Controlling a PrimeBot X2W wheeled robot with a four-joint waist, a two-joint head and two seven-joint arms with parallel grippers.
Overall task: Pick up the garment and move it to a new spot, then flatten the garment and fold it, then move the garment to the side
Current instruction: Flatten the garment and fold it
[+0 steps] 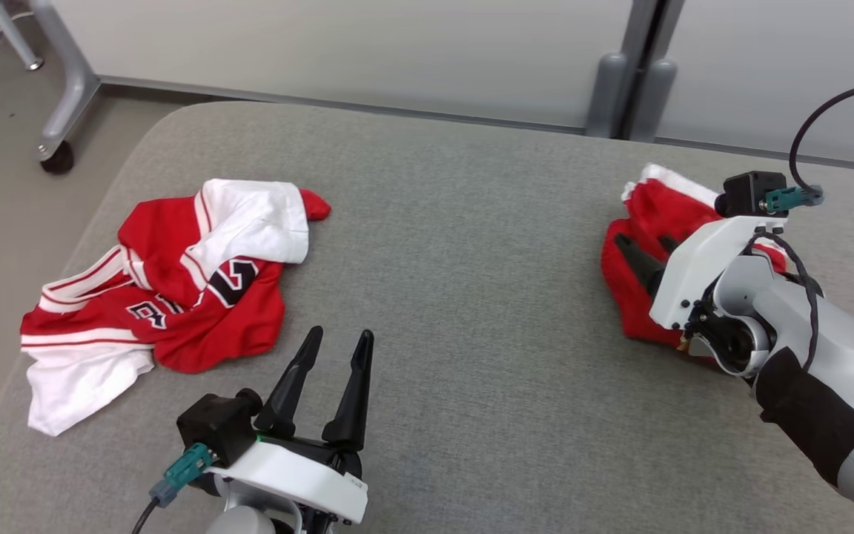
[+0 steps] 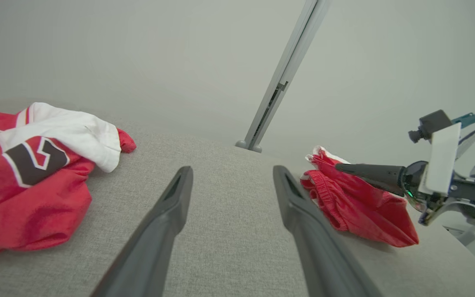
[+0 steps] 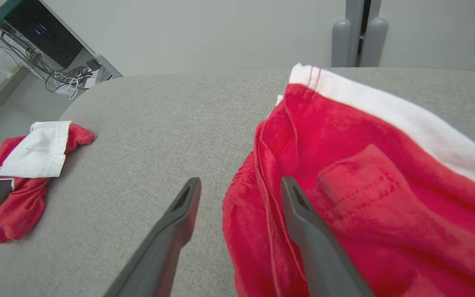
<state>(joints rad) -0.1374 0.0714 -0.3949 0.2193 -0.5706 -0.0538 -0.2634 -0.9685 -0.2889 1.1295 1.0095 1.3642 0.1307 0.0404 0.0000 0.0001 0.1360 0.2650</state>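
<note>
Red shorts (image 3: 365, 185) lie bunched up near the right edge of the grey table (image 1: 471, 282), and your right gripper (image 3: 241, 183) stands wide open over them holding nothing, one finger above the cloth, so a low retreat could snag them.

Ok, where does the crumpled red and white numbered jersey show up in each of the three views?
Head view: the jersey lies left of centre on the grey table, up and left of the left claw.
Left wrist view: the jersey lies against the left edge, below the middle.
Right wrist view: the jersey is small, at the lower left edge.
Shared landmark: the grey post behind the table's far side.
</note>
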